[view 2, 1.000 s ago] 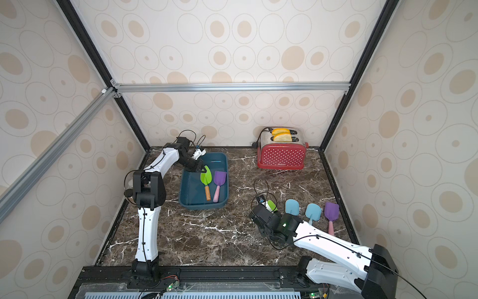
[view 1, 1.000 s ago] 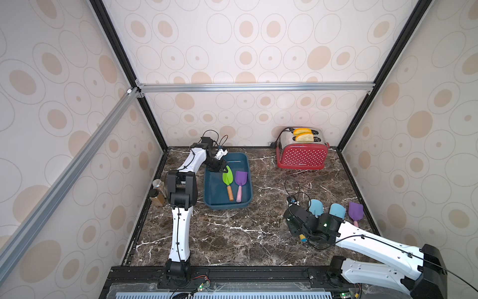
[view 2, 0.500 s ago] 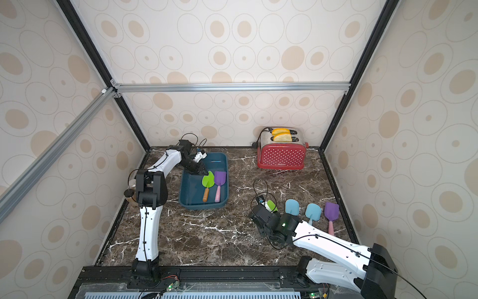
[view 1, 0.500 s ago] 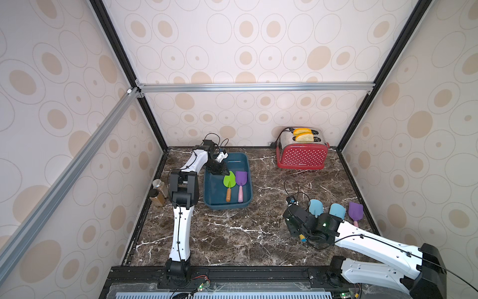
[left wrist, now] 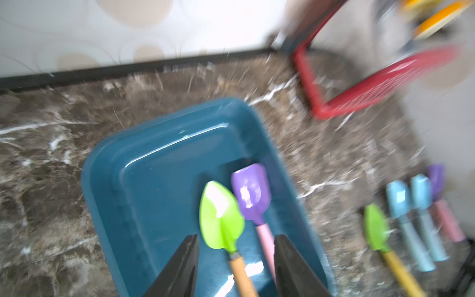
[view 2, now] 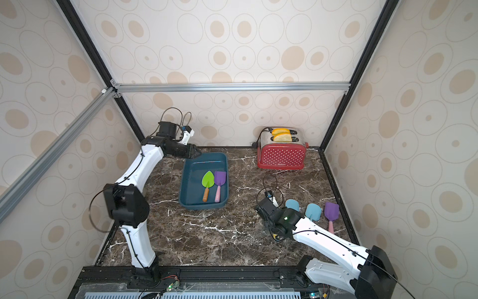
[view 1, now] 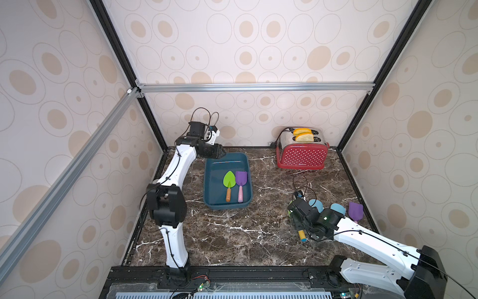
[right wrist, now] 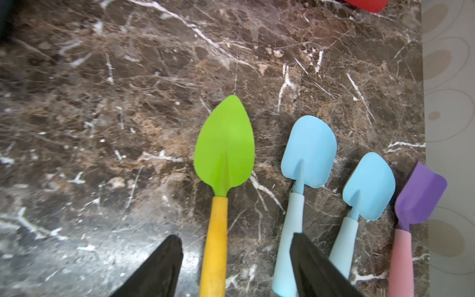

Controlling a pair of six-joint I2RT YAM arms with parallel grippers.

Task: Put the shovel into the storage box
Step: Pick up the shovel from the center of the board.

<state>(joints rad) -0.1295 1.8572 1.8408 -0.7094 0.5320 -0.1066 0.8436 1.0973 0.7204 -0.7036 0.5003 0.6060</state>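
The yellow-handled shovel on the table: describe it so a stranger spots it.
Right of the storage box, four shovels lie in a row on the table. The yellow-handled shovel is nearest the box, the row's only green, leaf-shaped blade.

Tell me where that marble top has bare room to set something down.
Bare: front of the marble table, between storage box and right hand; also between box and toaster. Crowded: the loose shovels by the right hand.
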